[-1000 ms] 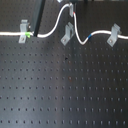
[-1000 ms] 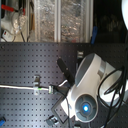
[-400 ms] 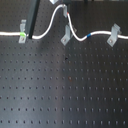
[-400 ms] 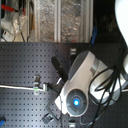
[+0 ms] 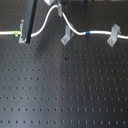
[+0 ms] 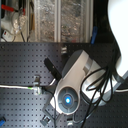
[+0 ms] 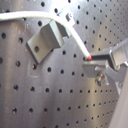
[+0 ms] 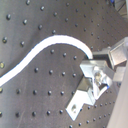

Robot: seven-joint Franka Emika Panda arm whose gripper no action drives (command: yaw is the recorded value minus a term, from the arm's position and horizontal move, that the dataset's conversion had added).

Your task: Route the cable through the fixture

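End effector (image 7: 102, 67) sits at the right edge of the first wrist view, metal fingers (image 7: 117, 55) pinching the cable (image 7: 75, 35) where its visible run ends against them; the cord leaves the grip toward the upper left of that frame. In the second wrist view the cable (image 8: 45, 47) leaves the end effector (image 8: 97, 75) at centre right and S-curves down to the lower left edge. So the cord's long axis trails away from the fingers, free length on both sides.

Nearest fixture: a grey angled bracket (image 7: 45, 40) in the upper left of the first wrist view; the cable passes over its top edge, touching or just above it, can't tell which.

First exterior view: the cable (image 5: 95, 34) runs left to right across the upper part of the frame, rising to a hump at top centre where the grip is, mostly cropped. Green band (image 5: 16, 34) by the left bracket (image 5: 21, 26), blue band (image 5: 87, 33) between the middle bracket (image 5: 66, 36) and the right bracket (image 5: 114, 34). A dark arm link (image 5: 31, 20) slants down in the upper left.

Second exterior view: the arm body (image 6: 75, 85) fills centre and right, folded low over the black perforated worktop (image 6: 20, 107), wrist pointing down; the cable (image 6: 15, 87) comes in from the left edge to a small bracket (image 6: 36, 86).

Judgement: next move hinges on lowering the held hump into the bracket slot.
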